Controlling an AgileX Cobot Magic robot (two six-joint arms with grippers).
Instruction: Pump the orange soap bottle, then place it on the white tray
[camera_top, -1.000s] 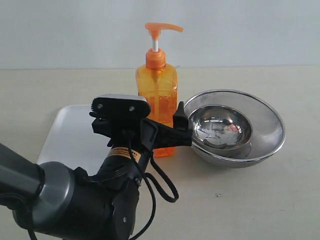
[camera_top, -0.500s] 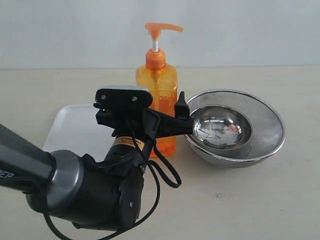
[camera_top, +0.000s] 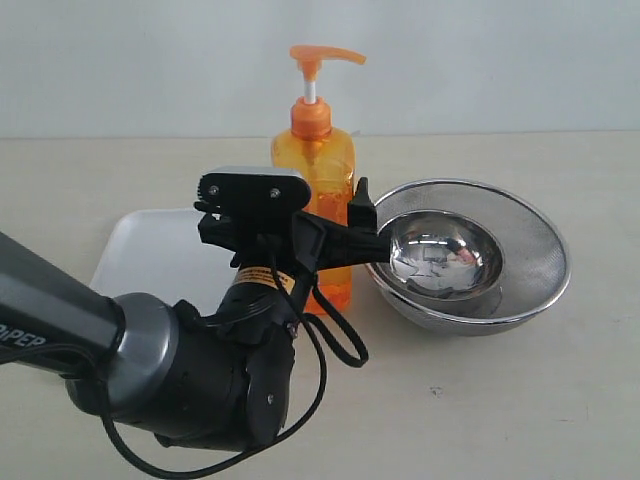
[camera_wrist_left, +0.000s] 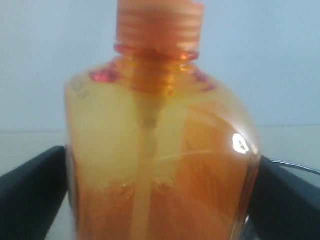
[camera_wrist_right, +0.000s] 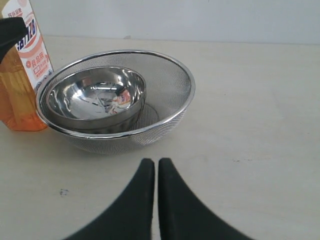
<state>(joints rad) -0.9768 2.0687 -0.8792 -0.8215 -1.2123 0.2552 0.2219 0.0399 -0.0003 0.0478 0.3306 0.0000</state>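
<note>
The orange soap bottle (camera_top: 322, 170) stands upright on the table between the white tray (camera_top: 150, 250) and the steel bowls, its pump head up. My left gripper (camera_top: 318, 228) reaches in from the front. Its black fingers (camera_wrist_left: 35, 185) lie on both sides of the bottle (camera_wrist_left: 160, 165), not yet shut on it at mid-height. The bottle's base still rests on the table. The right wrist view shows the bottle's white label (camera_wrist_right: 31, 47) beside the bowls. My right gripper (camera_wrist_right: 156, 162) hangs shut and empty over bare table, out of the exterior view.
A small steel bowl (camera_top: 440, 255) sits inside a wider mesh strainer (camera_top: 545, 250), touching or nearly touching the bottle's right side. The tray lies flat to the bottle's left, partly hidden by my left arm (camera_top: 190, 370). A pale wall runs behind the table.
My left arm has pushed further in and slightly up around the bottle. Its fingers have begun to draw in toward the bottle's sides. Bottle, tray and bowls have not moved.
</note>
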